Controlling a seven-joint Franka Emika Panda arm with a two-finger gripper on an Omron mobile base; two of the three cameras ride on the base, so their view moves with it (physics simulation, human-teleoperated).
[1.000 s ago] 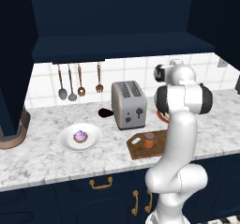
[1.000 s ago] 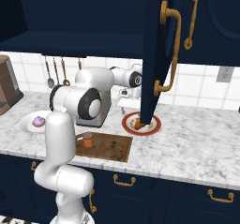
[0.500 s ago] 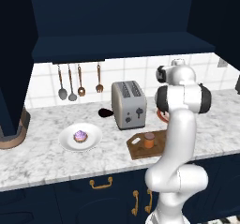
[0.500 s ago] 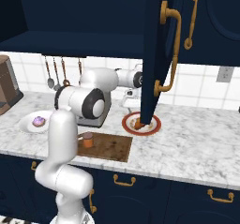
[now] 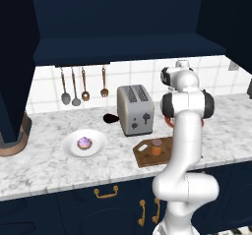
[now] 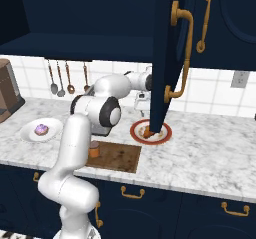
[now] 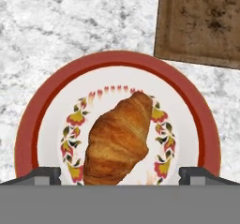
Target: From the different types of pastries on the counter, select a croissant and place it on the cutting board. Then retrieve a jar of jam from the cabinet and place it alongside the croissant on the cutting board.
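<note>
We are in the first step: picking the croissant (image 7: 119, 138) for transfer to the cutting board (image 7: 201, 24). The croissant lies on the red-rimmed plate (image 7: 28, 138) on the counter (image 7: 70, 26), and in the hand view it sits directly ahead of the gripper (image 7: 120, 174), centred between the two fingertips (image 7: 40, 175). The jaws stand wide apart, one tip on each side of the roll, and hold nothing; we see no contact with the pastry or the plate.

The board lies just beside the plate on the counter. In the left base view the jar of jam (image 5: 156, 147) already stands on the cutting board, so we judge the croissant transfer to be the outstanding work.

The next move, in our judgement, calls for a straight descent until the tips bracket the croissant at its thick middle, then a closure across its width. The roll lies diagonally; we may need a small wrist rotation to grip across the narrow axis.

The open cabinet door (image 6: 167, 58) hangs in front of the plate in the right base view.
</note>
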